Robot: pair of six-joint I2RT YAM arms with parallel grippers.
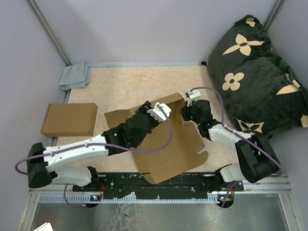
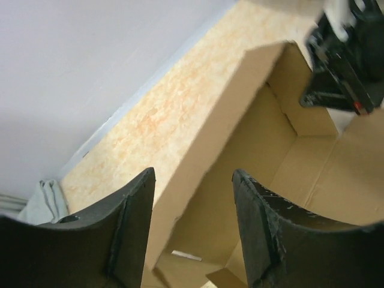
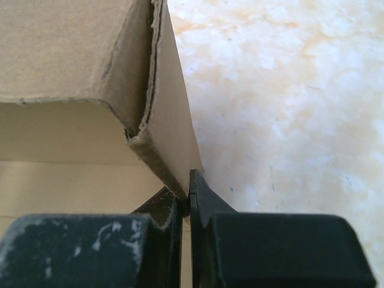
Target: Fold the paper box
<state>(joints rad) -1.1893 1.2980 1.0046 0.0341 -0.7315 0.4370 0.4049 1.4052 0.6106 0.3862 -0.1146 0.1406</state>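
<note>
Two arms meet at the far side of the paper box (image 1: pixel 168 144) in the top external view. The box lies partly folded in the middle of the pale surface (image 1: pixel 125 84), its broad panel flat and its far wall raised. The left pincer (image 1: pixel 165 112) reaches in from the lower left towards that far wall. The right pincer (image 1: pixel 185 111) comes in from the right to the wall's right end. A flat cardboard box (image 1: pixel 69 119) lies well apart at the left edge of the surface, and a grey cloth (image 1: pixel 75 76) sits in the far left corner. A black pillow (image 1: pixel 255 72) with tan flowers leans beyond the right edge.

From the left wrist, the left pincer (image 2: pixel 192 210) is open. Its dark jaws stand apart, and the upright wall of the paper box (image 2: pixel 234 120) shows between them in this view. The jaw seen over the box's inside is clear of the wall, but whether the other jaw touches the cardboard cannot be told. The right pincer (image 2: pixel 342 66) shows at the far end of this wall, near the corner, and the grey cloth (image 2: pixel 42 201) is at the lower left.

From the right wrist, the right pincer (image 3: pixel 187 201) is closed on the paper box (image 3: pixel 78 54). It pinches the thin lower edge of a cardboard wall where two layers meet at a corner. The mottled surface (image 3: pixel 288 108) fills the right half of this view.
</note>
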